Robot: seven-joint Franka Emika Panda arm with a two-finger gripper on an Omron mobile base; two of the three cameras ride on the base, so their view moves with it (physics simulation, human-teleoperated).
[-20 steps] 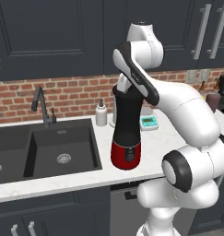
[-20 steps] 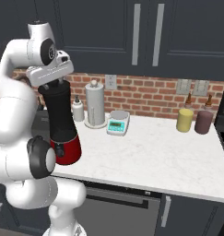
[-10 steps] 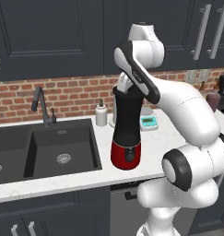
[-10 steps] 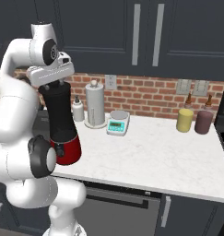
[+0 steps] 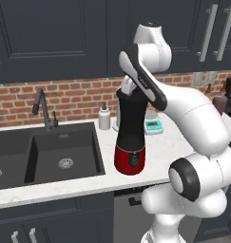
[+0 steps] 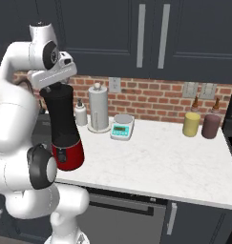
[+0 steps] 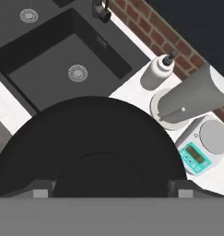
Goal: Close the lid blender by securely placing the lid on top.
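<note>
Now my fingers stand spread wide on either side of the lid's small middle knob, gripping nothing, as far as I can tell from the hand view. The lid lies right below me as a flat black disc across the mouth of the blender, which stands upright on its red base on the surface, just beside the sink. I judge this to be the letting-go step, with the placing itself nearly done. I cannot tell whether the lid sits level and fully down in the rim. What comes next calls for a straight lift upward, clear of the knob, without nudging the disc sideways or tipping the tall jar.
</note>
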